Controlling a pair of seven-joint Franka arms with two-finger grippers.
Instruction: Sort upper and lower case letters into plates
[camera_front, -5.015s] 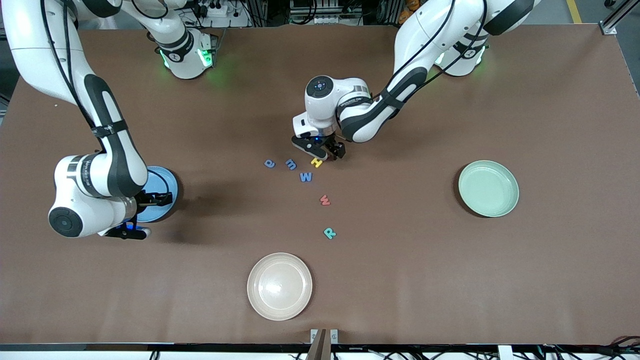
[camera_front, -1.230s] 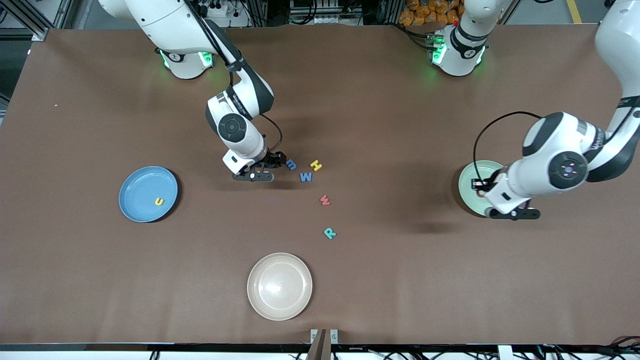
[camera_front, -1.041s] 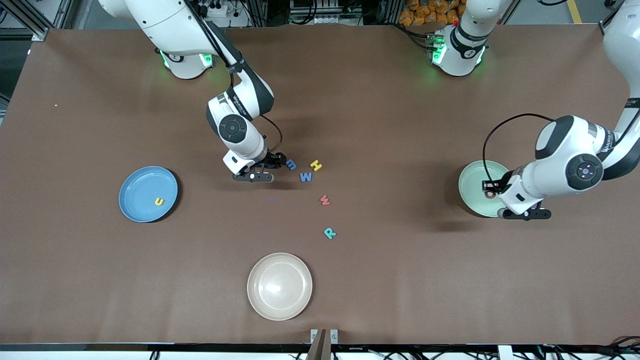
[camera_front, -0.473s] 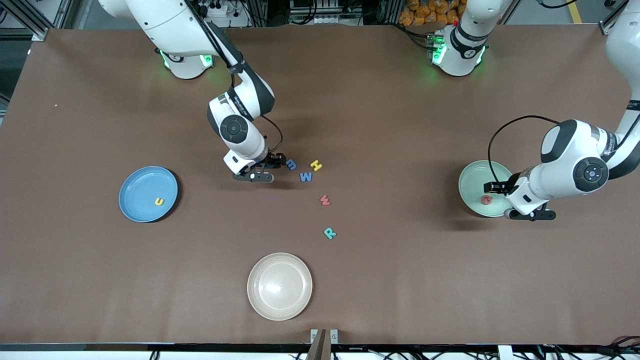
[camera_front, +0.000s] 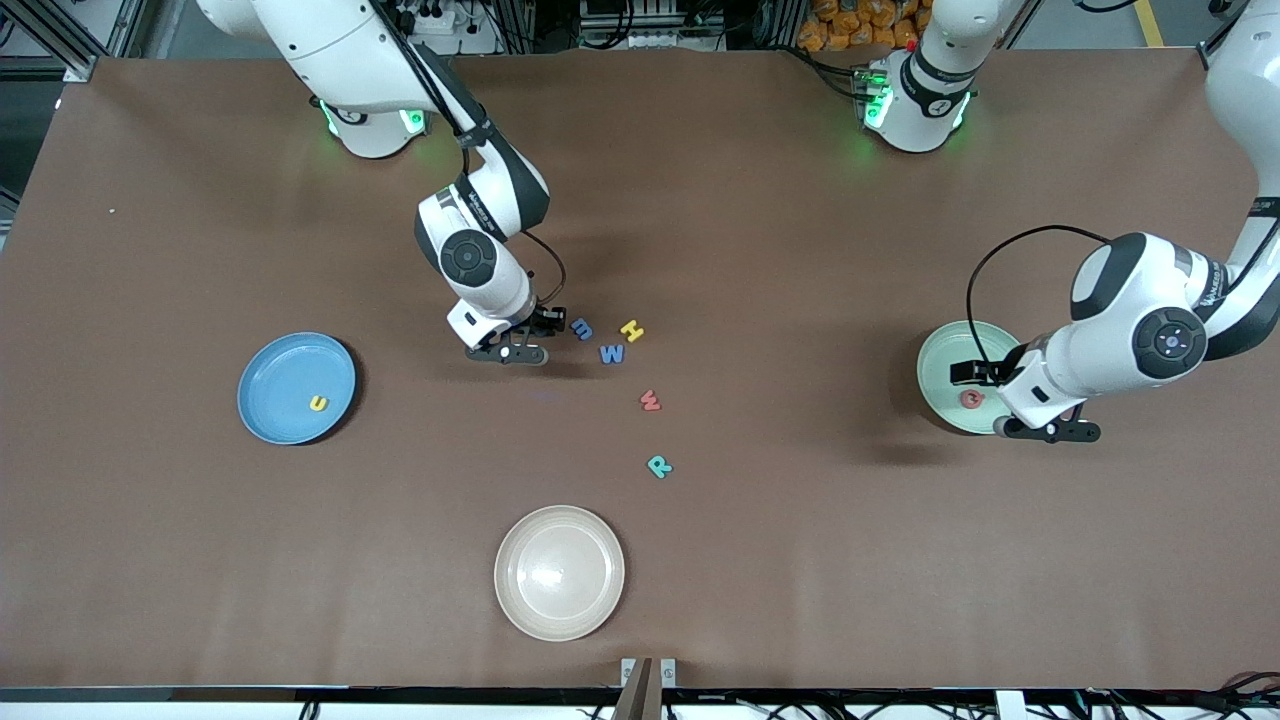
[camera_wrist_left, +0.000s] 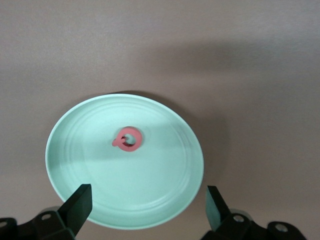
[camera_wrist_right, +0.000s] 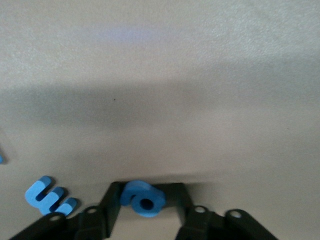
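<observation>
My left gripper (camera_front: 968, 381) hangs open over the pale mint green plate (camera_front: 940, 360), and a pink letter (camera_wrist_left: 128, 139) lies free in the plate (camera_wrist_left: 165, 190) below the fingers (camera_wrist_left: 79, 201). Down on the table beside the letter cluster, my right gripper (camera_front: 546, 323) is closing on a small blue letter (camera_wrist_right: 143, 199). Close by lie a blue m (camera_front: 582, 329), a yellow H (camera_front: 632, 329) and a blue W (camera_front: 612, 353). Nearer to the front camera are a red w (camera_front: 650, 401) and a teal R (camera_front: 659, 466). The blue plate (camera_front: 280, 375) holds a yellow u (camera_front: 318, 403).
A cream-white plate (camera_front: 559, 572) sits near the table's front edge, nearer to the front camera than the teal R. The blue m (camera_wrist_right: 50, 196) lies just beside my right gripper's finger. The brown table top (camera_front: 800, 560) carries nothing else.
My left gripper opened and the pink letter dropped into the mint green plate. My right gripper's fingers closed in on the small blue letter.
</observation>
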